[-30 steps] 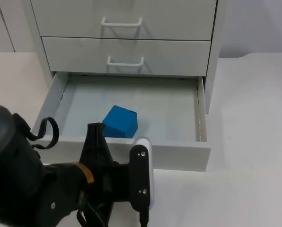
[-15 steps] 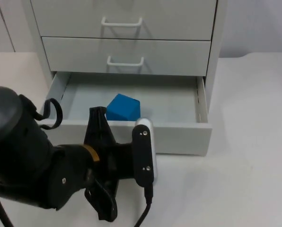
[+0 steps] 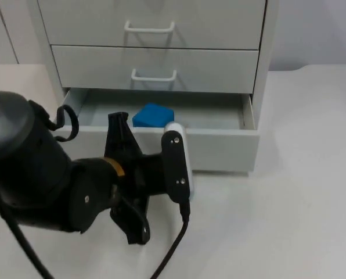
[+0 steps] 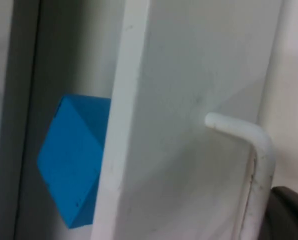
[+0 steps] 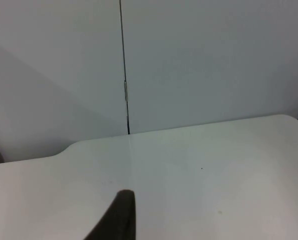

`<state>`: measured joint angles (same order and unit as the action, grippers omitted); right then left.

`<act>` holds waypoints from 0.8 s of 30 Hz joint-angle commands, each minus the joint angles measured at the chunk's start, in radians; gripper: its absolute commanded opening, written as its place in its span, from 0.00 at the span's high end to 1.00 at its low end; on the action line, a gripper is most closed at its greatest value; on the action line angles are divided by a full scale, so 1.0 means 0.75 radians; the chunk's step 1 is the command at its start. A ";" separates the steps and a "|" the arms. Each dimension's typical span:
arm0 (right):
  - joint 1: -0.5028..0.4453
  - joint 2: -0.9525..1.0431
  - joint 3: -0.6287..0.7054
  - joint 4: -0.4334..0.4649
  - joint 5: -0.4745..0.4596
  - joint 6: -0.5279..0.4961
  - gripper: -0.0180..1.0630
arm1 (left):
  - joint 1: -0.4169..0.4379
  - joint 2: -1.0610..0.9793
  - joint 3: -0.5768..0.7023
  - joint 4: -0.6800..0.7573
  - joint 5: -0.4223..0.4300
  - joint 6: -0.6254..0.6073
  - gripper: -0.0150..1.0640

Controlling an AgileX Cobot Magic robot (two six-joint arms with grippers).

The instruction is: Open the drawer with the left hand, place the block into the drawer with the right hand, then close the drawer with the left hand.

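You are looking at a white drawer unit [image 3: 155, 35] standing on the white table [image 3: 301, 197]. Its bottom drawer [image 3: 219, 152] is sitting partly open, while the two drawers above it are sitting shut, each showing a white handle.

The blue block [image 3: 153, 115] is lying inside the bottom drawer, toward the drawer's left half and close behind the front panel. In the left wrist view, the block [image 4: 71, 160] is showing behind the upper edge of the drawer front, partly covered by it.

The left arm is occupying the near left of the table in the top view, with the left gripper [image 3: 126, 148] sitting against the outside of the drawer front. In the left wrist view, the white drawer handle [image 4: 254, 165] is standing just beside a black fingertip. You cannot tell from these views whether the left gripper is wide, narrow or closed on the handle.

The right arm is waiting away from the drawer unit. The right wrist view is facing bare table and the grey partition wall [image 5: 199, 60], with one black fingertip [image 5: 116, 217] visible; the right gripper's opening cannot be determined.
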<state>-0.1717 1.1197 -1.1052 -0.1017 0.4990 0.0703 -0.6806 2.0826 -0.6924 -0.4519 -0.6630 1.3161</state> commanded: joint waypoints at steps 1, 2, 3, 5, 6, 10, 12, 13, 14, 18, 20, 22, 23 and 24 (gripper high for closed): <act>-0.005 -0.010 0.004 -0.001 -0.026 -0.001 0.02 | 0.011 -0.001 -0.027 -0.003 -0.067 0.000 0.99; -0.005 -0.010 0.004 -0.001 -0.026 -0.001 0.02 | 0.011 0.004 -0.034 -0.004 -0.072 0.005 0.99; -0.005 -0.010 0.004 -0.001 -0.026 -0.001 0.02 | 0.011 0.008 -0.040 -0.004 -0.075 0.003 0.99; -0.005 -0.010 0.004 -0.001 -0.026 -0.001 0.02 | 0.011 0.013 -0.054 -0.002 -0.080 0.003 0.99; -0.005 -0.010 0.004 -0.001 -0.026 -0.001 0.02 | 0.011 0.017 -0.067 -0.002 -0.080 0.006 0.99; -0.005 -0.010 0.004 -0.001 -0.026 -0.001 0.02 | 0.011 0.042 -0.092 -0.011 -0.122 0.014 0.99; -0.005 -0.010 0.004 -0.001 -0.026 -0.001 0.02 | 0.017 0.055 -0.118 -0.015 -0.133 0.014 0.99; -0.005 -0.010 0.004 -0.001 -0.026 -0.001 0.02 | 0.025 0.058 -0.134 -0.017 -0.139 0.014 0.99; -0.005 -0.010 0.004 -0.001 -0.026 -0.001 0.02 | 0.025 0.060 -0.148 -0.018 -0.142 0.014 0.99; -0.005 -0.010 0.004 -0.001 -0.026 -0.001 0.02 | 0.043 0.060 -0.187 -0.023 -0.195 0.017 0.99; -0.005 -0.010 0.004 -0.001 -0.026 -0.001 0.02 | 0.060 0.060 -0.208 -0.014 -0.171 0.017 0.99; -0.005 -0.010 0.004 -0.001 -0.026 -0.001 0.02 | 0.073 0.064 -0.217 -0.005 -0.171 0.017 0.99; -0.005 -0.010 0.004 -0.001 -0.026 -0.001 0.02 | 0.083 0.069 -0.222 0.002 -0.174 0.019 0.99; -0.005 -0.010 0.004 -0.001 -0.026 -0.001 0.02 | 0.088 0.080 -0.229 0.007 -0.171 0.019 0.99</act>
<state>-0.1717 1.1197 -1.1052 -0.1017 0.4990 0.0703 -0.6251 2.1456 -0.8481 -0.4507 -0.7161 1.3345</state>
